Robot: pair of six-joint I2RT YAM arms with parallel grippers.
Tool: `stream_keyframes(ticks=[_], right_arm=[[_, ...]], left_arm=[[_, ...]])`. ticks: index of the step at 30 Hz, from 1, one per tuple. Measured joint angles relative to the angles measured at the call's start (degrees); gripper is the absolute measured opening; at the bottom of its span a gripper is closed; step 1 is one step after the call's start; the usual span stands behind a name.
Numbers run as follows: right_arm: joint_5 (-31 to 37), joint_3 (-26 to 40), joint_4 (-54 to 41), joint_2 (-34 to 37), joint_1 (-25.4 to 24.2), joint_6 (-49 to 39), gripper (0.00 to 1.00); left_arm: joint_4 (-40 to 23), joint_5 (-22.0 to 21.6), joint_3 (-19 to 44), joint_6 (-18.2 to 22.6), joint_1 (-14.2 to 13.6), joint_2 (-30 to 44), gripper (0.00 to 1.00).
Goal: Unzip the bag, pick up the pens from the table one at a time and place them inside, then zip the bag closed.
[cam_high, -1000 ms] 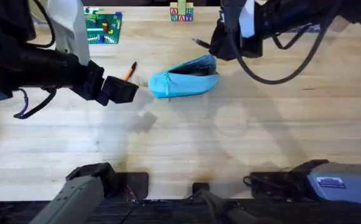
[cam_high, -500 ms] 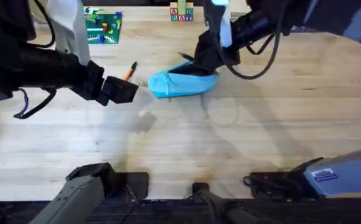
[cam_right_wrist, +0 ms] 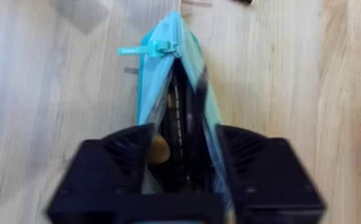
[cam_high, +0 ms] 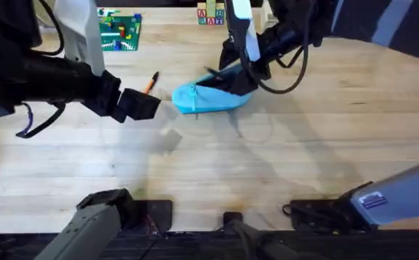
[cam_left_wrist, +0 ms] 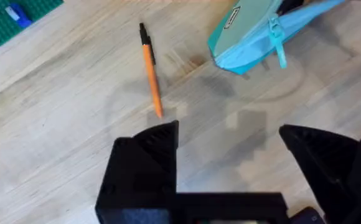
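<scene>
Blue bag (cam_high: 213, 95) now under right gripper (cam_high: 232, 78), pen going in; left gripper (cam_left_wrist: 230, 146) agape; right's jaws unclear.

Right gripper (cam_high: 232, 78) blocks the bag (cam_high: 204, 99) mouth; table (cam_high: 282, 166) nearby open.

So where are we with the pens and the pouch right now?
Done: the bag is unzipped, its mouth gaping. In hand: the right gripper is over that opening, a dark pen-like shape between its fingers, apparently going in. Left: the orange pen lies on the table ahead of the open left gripper; then zipping the bag shut.
</scene>
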Motion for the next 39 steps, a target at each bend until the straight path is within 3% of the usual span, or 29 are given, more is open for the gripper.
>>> stream_keyframes(ticks=[3,5,18,24,31,39], right_arm=[[0.00,0.00,0.11,0.00,0.00,-0.08,0.944],[-0.02,0.02,0.17,0.00,0.00,-0.20,0.993],[0.00,0.02,0.13,-0.32,0.00,-0.19,0.997],[1.11,0.02,-0.06,-6.83,0.00,0.98,0.997],[7.80,0.15,-0.56,-17.25,0.00,8.26,0.997],[14.40,0.15,-2.32,-20.98,0.00,21.97,0.997]], left_arm=[[0.00,0.00,0.00,0.00,0.00,0.00,0.993],[0.02,0.00,0.00,0.00,0.00,0.01,0.993],[0.02,0.00,0.00,0.00,0.00,0.02,0.995],[0.02,0.00,0.00,0.00,0.00,0.01,0.994],[0.02,-0.02,0.00,0.00,0.00,0.02,0.994],[0.00,-3.01,-0.02,0.00,0.00,0.02,0.994]])
